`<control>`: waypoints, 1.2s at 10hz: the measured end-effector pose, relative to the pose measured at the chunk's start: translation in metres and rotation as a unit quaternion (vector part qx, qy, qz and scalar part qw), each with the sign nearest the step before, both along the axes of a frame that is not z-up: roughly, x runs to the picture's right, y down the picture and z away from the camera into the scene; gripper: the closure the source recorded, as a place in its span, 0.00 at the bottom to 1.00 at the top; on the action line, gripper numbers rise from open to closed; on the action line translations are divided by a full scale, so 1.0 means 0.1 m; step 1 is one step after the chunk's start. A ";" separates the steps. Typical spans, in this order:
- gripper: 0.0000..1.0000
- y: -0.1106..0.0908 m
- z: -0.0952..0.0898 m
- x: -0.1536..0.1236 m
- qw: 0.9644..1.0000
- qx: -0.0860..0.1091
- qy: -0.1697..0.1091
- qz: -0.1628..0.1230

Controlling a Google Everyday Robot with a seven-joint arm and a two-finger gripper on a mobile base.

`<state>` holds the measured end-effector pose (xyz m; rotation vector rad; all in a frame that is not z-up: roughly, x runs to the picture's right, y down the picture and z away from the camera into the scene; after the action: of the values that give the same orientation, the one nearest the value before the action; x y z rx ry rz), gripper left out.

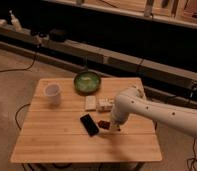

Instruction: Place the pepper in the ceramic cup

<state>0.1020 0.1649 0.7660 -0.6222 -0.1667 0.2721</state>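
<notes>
The small dark red pepper [103,124] is held in my gripper above the wooden table [57,140], just right of the flat black phone [89,124]. My gripper [112,125] is low over the table at the pepper's right end, on the white arm that reaches in from the right. The white ceramic cup [52,93] stands upright near the table's far left corner, well away from the gripper.
A green bowl [87,81] sits at the table's back edge. A pale flat packet [90,102] and a small white item [105,104] lie between the bowl and the phone. Dark shelving and cables run behind the table.
</notes>
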 end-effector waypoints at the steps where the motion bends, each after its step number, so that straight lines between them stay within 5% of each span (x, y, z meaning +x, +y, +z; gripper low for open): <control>1: 0.62 -0.20 -0.06 0.05 1.000 0.018 -0.009 0.001; 3: 0.62 -0.76 -0.09 0.10 0.997 0.065 -0.036 -0.001; 5: 0.62 -1.25 -0.04 -0.17 0.989 0.113 -0.093 0.000; 7: 0.62 -1.56 -0.02 -0.60 0.977 0.147 -0.154 -0.014; 9: 0.62 -1.73 -0.10 -1.13 0.961 0.168 -0.218 -0.034; 12: 0.62 -1.80 -0.31 -1.73 0.936 0.171 -0.304 -0.037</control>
<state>-0.0714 -0.0148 0.7349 -0.3473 -0.7700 -0.0341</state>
